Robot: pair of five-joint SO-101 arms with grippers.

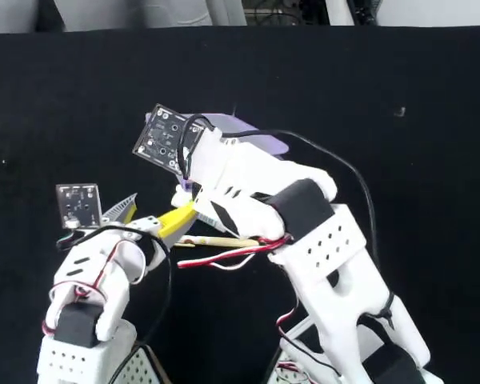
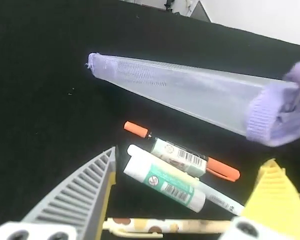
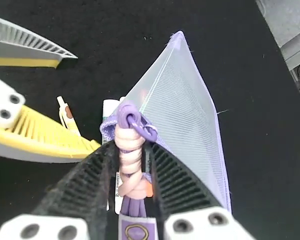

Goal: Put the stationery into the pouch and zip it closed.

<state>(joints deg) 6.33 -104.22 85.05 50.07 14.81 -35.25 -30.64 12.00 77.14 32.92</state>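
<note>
Lavender and translucent, the long mesh zip pouch (image 2: 190, 95) hangs over the black counter (image 2: 35, 100) just beyond the fingertips of the left gripper (image 2: 192, 155). Its zip end is held by the right gripper (image 3: 131, 150), whose black fingers (image 3: 175, 185) are clamped on the knotted purple zip-pull cord (image 3: 130, 135).

The left gripper's grey and yellow fingers (image 2: 85, 195) stand wide apart and hold nothing. Between them, beside the pouch, lies the stationery:
- an orange-ended marker (image 2: 182, 152)
- a white glue stick (image 2: 162, 180) with a green label, beside the thin white pen
- a thin white pen (image 2: 222, 201)
- a cream pen (image 2: 155, 226) with brown spots, nearest the finger bases

All four appear to lie outside the pouch, so packing looks not yet begun. Each piece has to go in, then the zip must be drawn shut. I cannot tell whether the pouch mouth is open.
</note>
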